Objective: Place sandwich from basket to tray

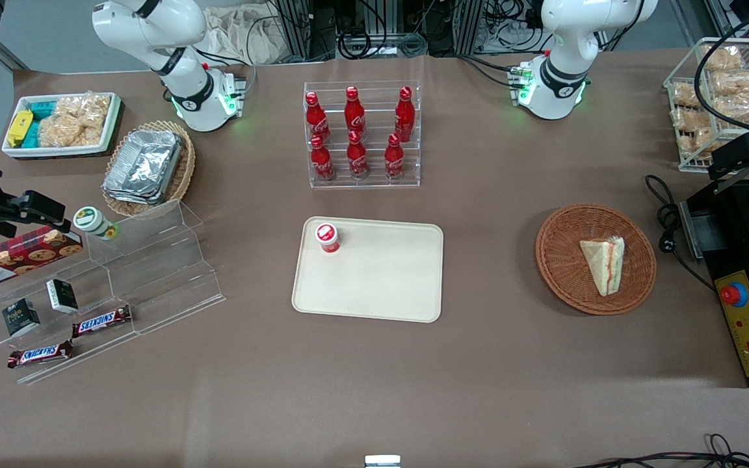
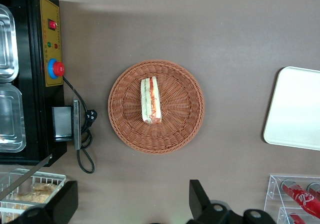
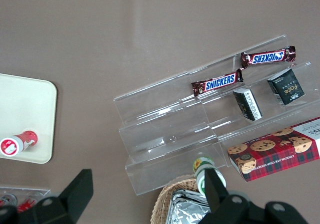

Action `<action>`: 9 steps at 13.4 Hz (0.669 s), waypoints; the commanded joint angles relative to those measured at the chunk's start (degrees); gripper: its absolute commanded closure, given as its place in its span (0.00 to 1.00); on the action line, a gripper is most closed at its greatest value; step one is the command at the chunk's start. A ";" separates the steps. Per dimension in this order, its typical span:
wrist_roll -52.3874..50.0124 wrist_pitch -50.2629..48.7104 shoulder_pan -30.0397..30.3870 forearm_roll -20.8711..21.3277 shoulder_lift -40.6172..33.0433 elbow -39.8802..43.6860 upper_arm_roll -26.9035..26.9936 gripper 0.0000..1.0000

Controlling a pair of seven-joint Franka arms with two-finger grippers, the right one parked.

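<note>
The sandwich [image 1: 603, 263] lies on its side in the round basket [image 1: 560, 260], with its red and green stripes facing up. It has not been picked up yet. The tray [image 1: 381, 286] sits flat on the desk [image 1: 374, 390], well apart from the basket, toward the parked arm's end. A small red cup [image 1: 327, 236] stands in one corner of the tray, so most of it is bare for the sandwich. The gripper [image 2: 132, 204] hangs high above the basket, looking straight down at it. Its fingers [image 2: 200, 199] are spread wide apart and hold nothing, likely so they can fit around the sandwich.
</note>
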 commanded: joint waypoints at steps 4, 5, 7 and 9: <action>-2.37 -1.22 -0.03 -0.68 0.10 0.64 -0.30 0.00; -2.64 -1.39 0.06 -0.94 0.36 0.64 -0.30 0.00; -2.64 -1.48 0.06 -0.95 0.71 0.29 -0.30 0.00; -2.47 -1.48 -0.03 -1.03 1.67 -0.07 -0.30 0.00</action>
